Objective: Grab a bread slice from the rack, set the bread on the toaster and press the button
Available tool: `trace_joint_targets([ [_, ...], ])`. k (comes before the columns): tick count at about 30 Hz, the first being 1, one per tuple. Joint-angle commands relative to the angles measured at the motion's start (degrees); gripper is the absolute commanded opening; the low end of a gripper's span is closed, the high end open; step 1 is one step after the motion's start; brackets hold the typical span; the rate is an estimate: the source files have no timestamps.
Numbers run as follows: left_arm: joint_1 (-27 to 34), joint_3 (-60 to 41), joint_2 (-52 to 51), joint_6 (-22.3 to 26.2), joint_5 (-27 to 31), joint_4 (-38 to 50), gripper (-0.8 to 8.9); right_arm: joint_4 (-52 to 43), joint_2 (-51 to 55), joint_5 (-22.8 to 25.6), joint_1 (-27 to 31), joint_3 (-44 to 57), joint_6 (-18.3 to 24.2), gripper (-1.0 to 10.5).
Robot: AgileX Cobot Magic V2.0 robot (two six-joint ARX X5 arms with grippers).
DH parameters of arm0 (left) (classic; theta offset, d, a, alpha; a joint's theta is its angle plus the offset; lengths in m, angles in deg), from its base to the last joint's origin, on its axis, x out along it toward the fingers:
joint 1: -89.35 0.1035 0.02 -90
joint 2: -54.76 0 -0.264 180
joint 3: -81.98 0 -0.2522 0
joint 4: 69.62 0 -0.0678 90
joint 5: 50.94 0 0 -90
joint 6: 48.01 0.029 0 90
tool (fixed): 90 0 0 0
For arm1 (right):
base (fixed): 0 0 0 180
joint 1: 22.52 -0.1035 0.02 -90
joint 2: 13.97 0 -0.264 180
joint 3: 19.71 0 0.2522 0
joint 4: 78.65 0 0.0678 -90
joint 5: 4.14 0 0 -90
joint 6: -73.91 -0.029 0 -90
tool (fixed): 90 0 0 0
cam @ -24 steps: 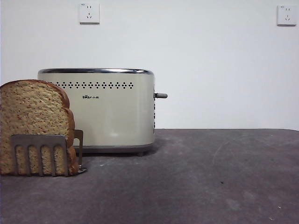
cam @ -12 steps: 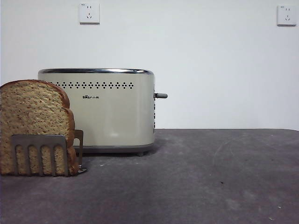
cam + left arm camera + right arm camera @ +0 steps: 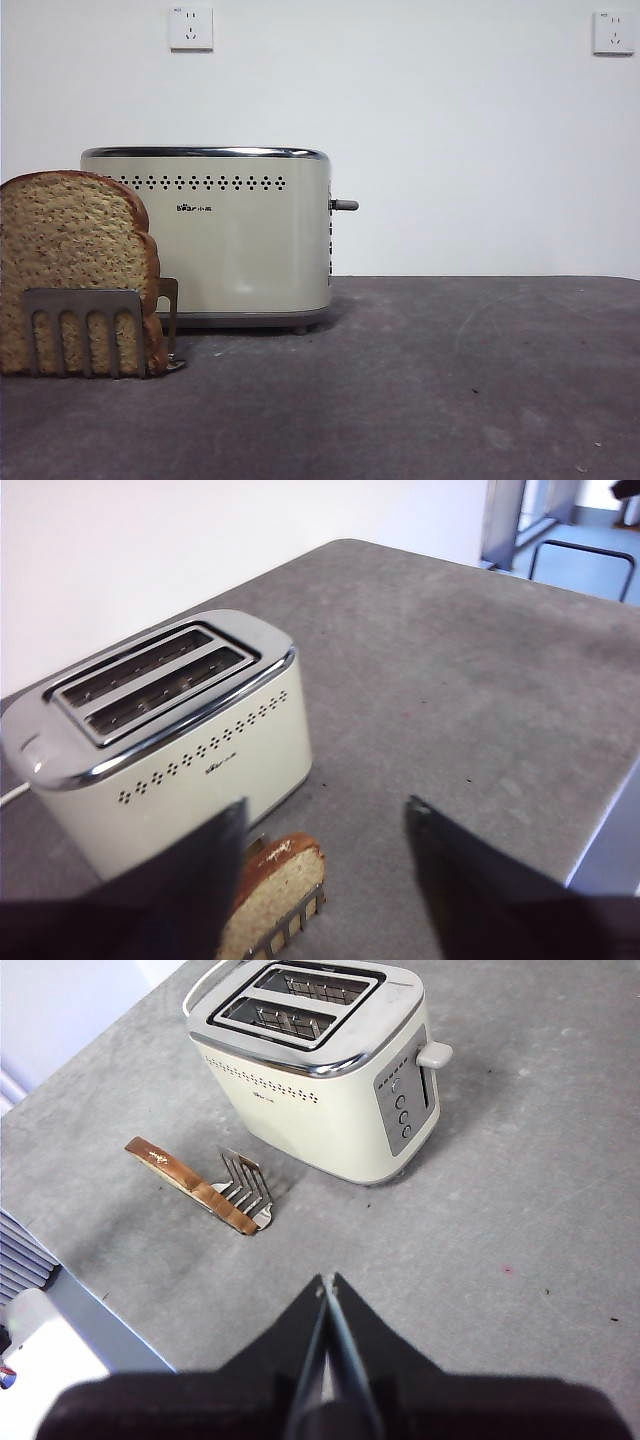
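front view first: nearest the camera, at the left edge, the slice of bread (image 3: 70, 265) stands upright in the rack (image 3: 88, 330), its domed top well above the low grey plates. just behind and beside it sits the toaster (image 3: 235, 240), cream with a chrome rim, its lever (image 3: 344, 205) sticking out on the far side from the bread. the grey table (image 3: 450, 380) runs on to a white wall with two sockets (image 3: 191, 28). no arm shows in this view.

from the left wrist, the left gripper (image 3: 325, 825) hangs above the table with its jaws spread wide apart, nothing between them; the slice of bread (image 3: 275, 885) in the rack (image 3: 290, 930) lies just below and beside one jaw, and the toaster (image 3: 170, 735) with both slots bare is just beyond.

from the right wrist, the right gripper (image 3: 327, 1295) hovers high and well back, jaws pressed together and holding nothing, looking down on the rack (image 3: 245, 1195), the thin edge of the slice of bread (image 3: 180, 1180) and the toaster (image 3: 320, 1090) with its lever (image 3: 435, 1055) and side buttons (image 3: 400, 1115).

judgement: the first step, the pick, is not yet done; the bread is untouched in the rack. the left gripper looks better placed for it. the next move calls for lowering the spread jaws over the domed top so they straddle the two flat faces, closing gently, then lifting straight up clear of the plates.
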Motion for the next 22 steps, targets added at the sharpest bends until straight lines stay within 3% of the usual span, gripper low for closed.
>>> trace_joint_targets([
  [1, -2.32, 1.31, 2.03, 2.99, 1.86, 0.48, 5.67, -0.07, 0.02, -0.04, -0.13, 0.02, 0.52, -0.1],
  [8, -10.16, 4.94, 10.78, 8.87, 10.10, -2.67, 5.66, -0.04, 0.02, -0.04, -0.13, 0.02, 0.52, -0.1],
  [16, -19.47, 7.41, 24.17, 15.96, 23.26, -4.28, 5.66, -0.07, 0.02, -0.13, -0.13, 0.04, 0.57, -0.1],
  [22, -23.76, 7.43, 34.01, 20.37, 30.21, -4.55, 5.67, -0.04, 0.02, -0.17, -0.13, 0.02, 0.94, -0.1],
])
